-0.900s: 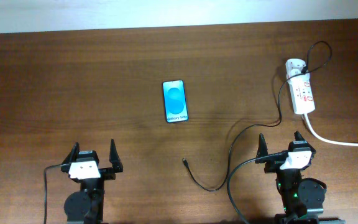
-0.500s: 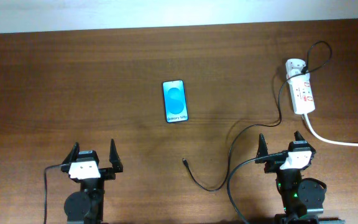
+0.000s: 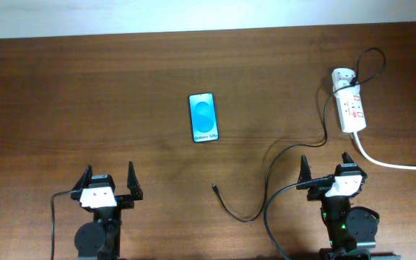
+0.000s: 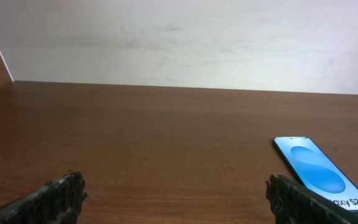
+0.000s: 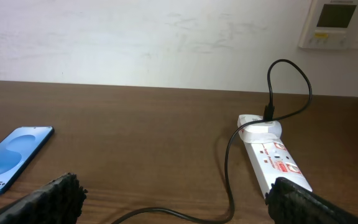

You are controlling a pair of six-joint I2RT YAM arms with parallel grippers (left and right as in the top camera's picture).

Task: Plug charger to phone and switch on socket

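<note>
**Wood table, both arms parked, plug tip is your first grab**

Starting on your left: the left gripper (image 3: 108, 173) sits at the near edge of the table (image 3: 63, 87), fingers spread wide with nothing between them. Up and to its right lies the phone (image 3: 203, 118), flat and screen up. It's bright blue with a darker oval, black lettering at the near end and a black frame. My guess is the port's on that near short end.

Between the arms, the plug tip (image 3: 214, 187) of the charger cable (image 3: 326, 119) rests on the wood, nearer you than the phone and well apart from it. It's tiny and black, so come straight down and pinch just behind the tip, leaving the end poking out. I'd pin the phone with the other arm so it doesn't skate.

The right gripper (image 3: 325, 160) is likewise spread and empty.

Far right is the power strip (image 3: 350, 108), white with red switch marks. The cable runs into the plug adapter (image 3: 342, 75), and the thick white cord (image 3: 396, 165) trails off right. Switch last.
</note>
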